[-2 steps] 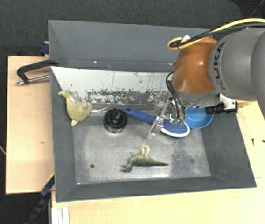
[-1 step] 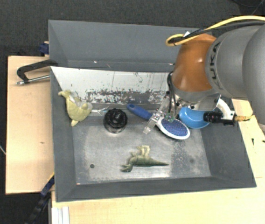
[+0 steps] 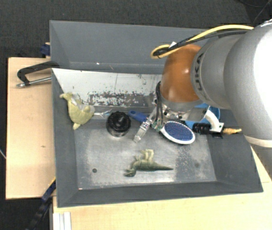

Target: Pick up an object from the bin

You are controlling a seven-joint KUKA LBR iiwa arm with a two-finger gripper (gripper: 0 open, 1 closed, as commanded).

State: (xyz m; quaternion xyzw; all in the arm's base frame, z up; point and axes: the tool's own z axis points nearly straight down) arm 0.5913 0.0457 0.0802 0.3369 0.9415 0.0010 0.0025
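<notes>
6 o'c: green dino toy (image 3: 148, 164) flat on bin (image 3: 102, 150) floor, clear all round, so easiest pick imo | ctr: gripper (image 3: 145, 131) low betw black round cap (image 3: 118, 123) (9 o'c) & blue oval brush (image 3: 178, 132) (3 o'c); can't tell if spread or closed, target unclear | 10 o'c: yellow soft toy (image 3: 80, 111) slumped by back wall

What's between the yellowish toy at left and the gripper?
Camera view: black round object, then a blue piece, between the yellowish toy and the gripper.
</notes>
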